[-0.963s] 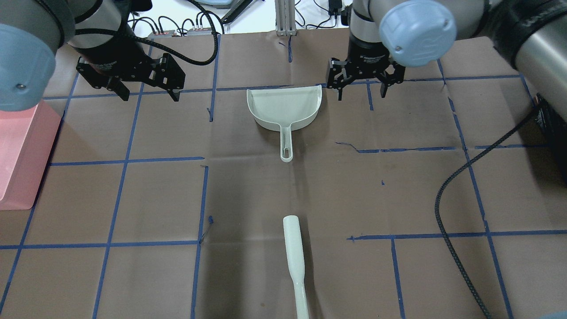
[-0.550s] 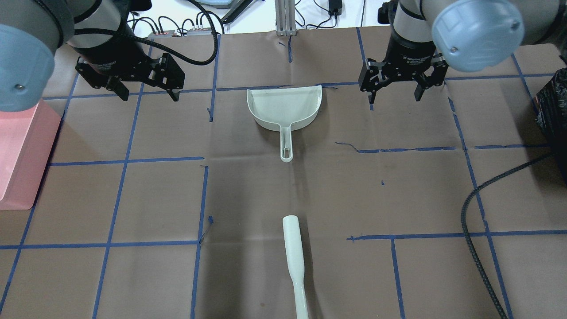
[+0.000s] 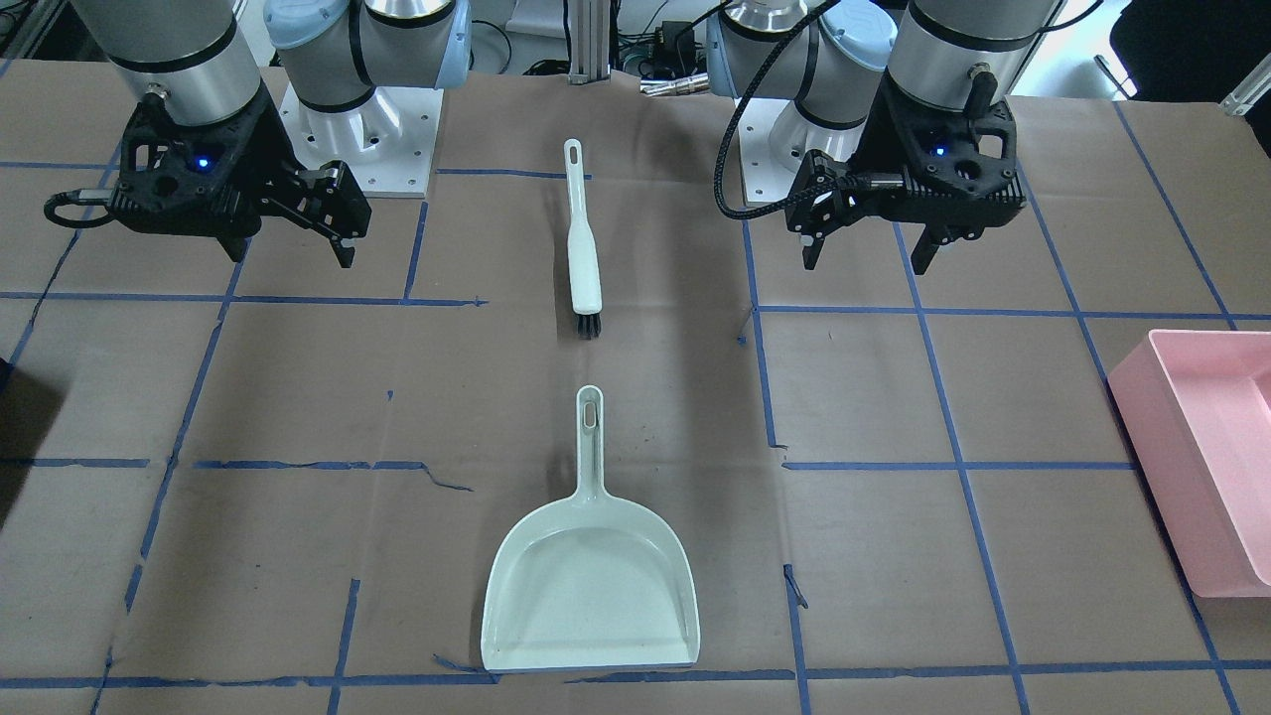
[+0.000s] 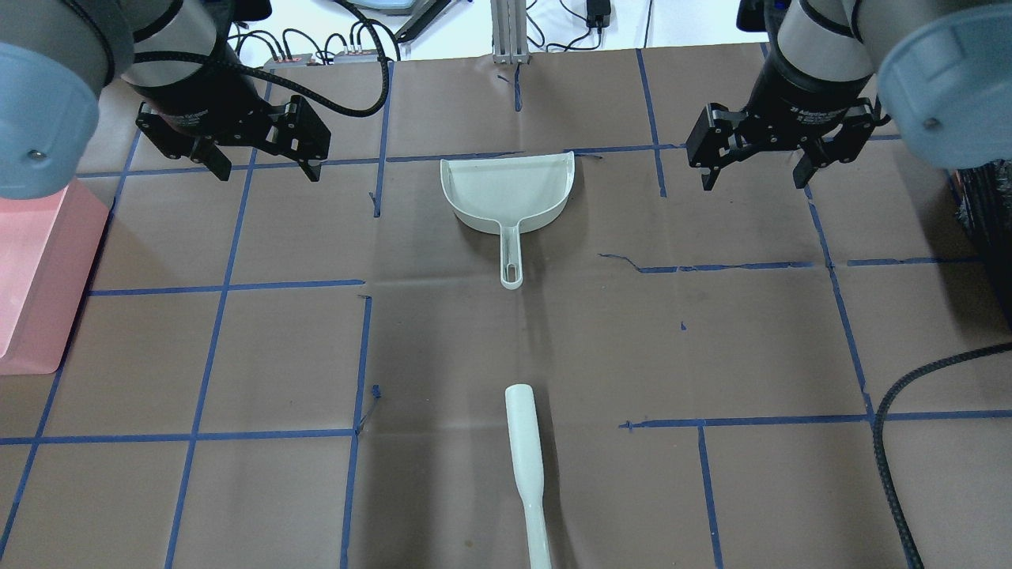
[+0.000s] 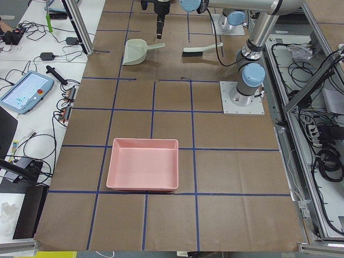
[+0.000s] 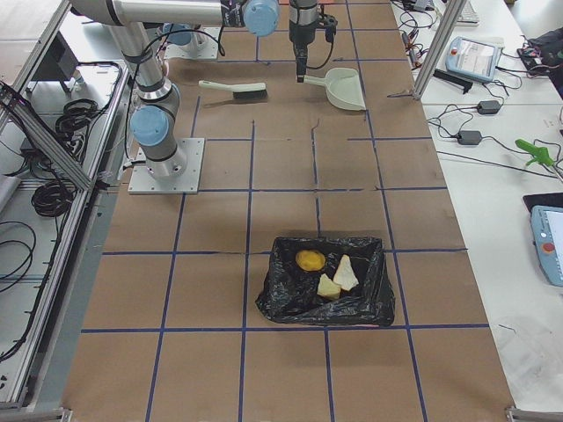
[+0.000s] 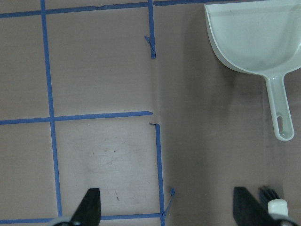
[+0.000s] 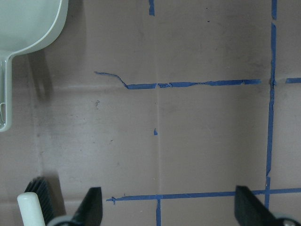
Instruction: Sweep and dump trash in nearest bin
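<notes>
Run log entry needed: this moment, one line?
trash in black bin | dustpan, brush unheld | left end effector, right end effector open, empty

Nothing here can actually be read. There is a line of small white lettering on the right arm's black collar (image 4: 818, 117), just above the right gripper (image 4: 753, 183). A similar white line sits on the left arm's black collar (image 4: 186, 118), above the left gripper (image 4: 269, 174). Both are too small and blurred to make out. Off to the side, the tablet screen (image 5: 24, 94) shows pale coloured blocks, but no word or number on it is legible.
</notes>
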